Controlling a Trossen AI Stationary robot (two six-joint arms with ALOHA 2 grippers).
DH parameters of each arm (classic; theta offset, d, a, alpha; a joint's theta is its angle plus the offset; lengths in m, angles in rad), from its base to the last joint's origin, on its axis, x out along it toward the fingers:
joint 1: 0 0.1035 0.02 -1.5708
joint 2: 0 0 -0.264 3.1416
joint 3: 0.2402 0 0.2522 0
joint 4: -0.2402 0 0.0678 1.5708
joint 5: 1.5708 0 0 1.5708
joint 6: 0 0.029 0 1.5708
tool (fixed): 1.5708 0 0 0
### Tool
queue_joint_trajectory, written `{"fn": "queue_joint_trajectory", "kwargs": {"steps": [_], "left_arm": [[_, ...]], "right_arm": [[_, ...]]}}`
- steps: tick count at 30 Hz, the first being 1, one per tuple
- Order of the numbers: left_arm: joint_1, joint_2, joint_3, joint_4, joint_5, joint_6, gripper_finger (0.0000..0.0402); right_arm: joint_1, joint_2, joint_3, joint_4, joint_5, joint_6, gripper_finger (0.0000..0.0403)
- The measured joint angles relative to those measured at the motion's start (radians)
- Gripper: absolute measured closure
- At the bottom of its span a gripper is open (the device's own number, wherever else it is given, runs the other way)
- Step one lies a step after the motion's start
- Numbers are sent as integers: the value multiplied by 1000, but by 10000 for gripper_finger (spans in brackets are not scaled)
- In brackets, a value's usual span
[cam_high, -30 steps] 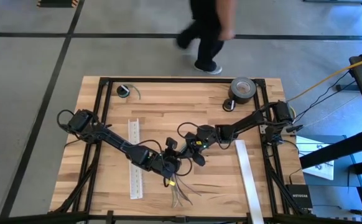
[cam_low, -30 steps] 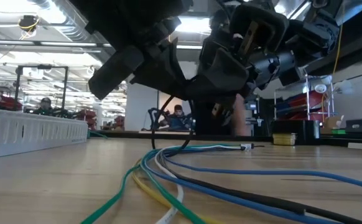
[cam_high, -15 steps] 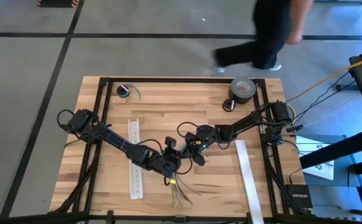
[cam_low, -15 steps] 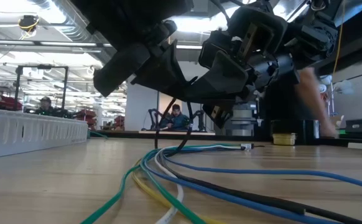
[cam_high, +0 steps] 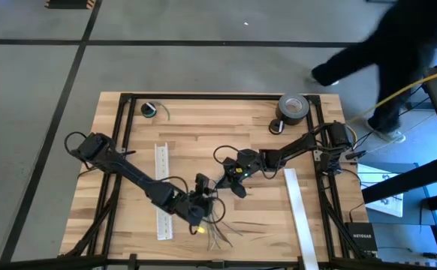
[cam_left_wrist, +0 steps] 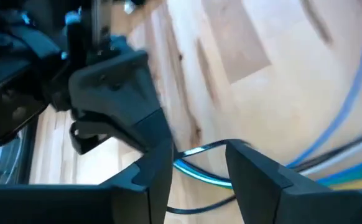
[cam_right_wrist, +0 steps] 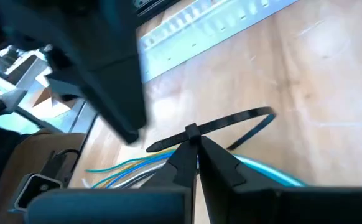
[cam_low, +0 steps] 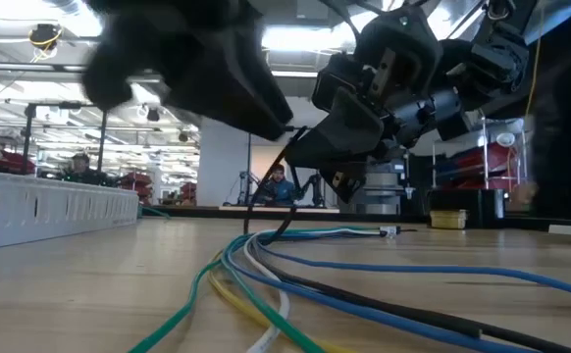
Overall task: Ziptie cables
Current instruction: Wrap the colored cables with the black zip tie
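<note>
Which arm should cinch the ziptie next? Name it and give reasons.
Left. The right tool is shut on the ziptie, already looped around the cables. The left tool has open fingers at the ziptie's tail and grips nothing, so it seems better suited to pulling it tight.

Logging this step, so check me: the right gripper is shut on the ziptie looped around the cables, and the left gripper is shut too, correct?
Not quite. The left gripper is open, as the left wrist view shows. The right gripper is shut on the ziptie looped around the cables.
</note>
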Motion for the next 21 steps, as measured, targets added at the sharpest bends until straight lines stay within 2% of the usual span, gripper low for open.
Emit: {"fn": "queue_joint_trajectory", "kwargs": {"steps": [4,9,12,16,21], "left_arm": [[-7,-18,0,3,-4,-54,264],[18,-27,0,1,-49,-192,269],[44,-21,-1,2,-39,-256,270],[66,-5,-1,14,21,-244,271],[67,24,-2,66,25,-172,271]], "right_arm": [[2,0,0,0,3,-3,403],[2,0,0,1,3,-7,403],[2,0,0,1,-1,-8,403],[2,0,0,2,-4,-11,403],[2,0,0,3,-4,-11,403]]}}
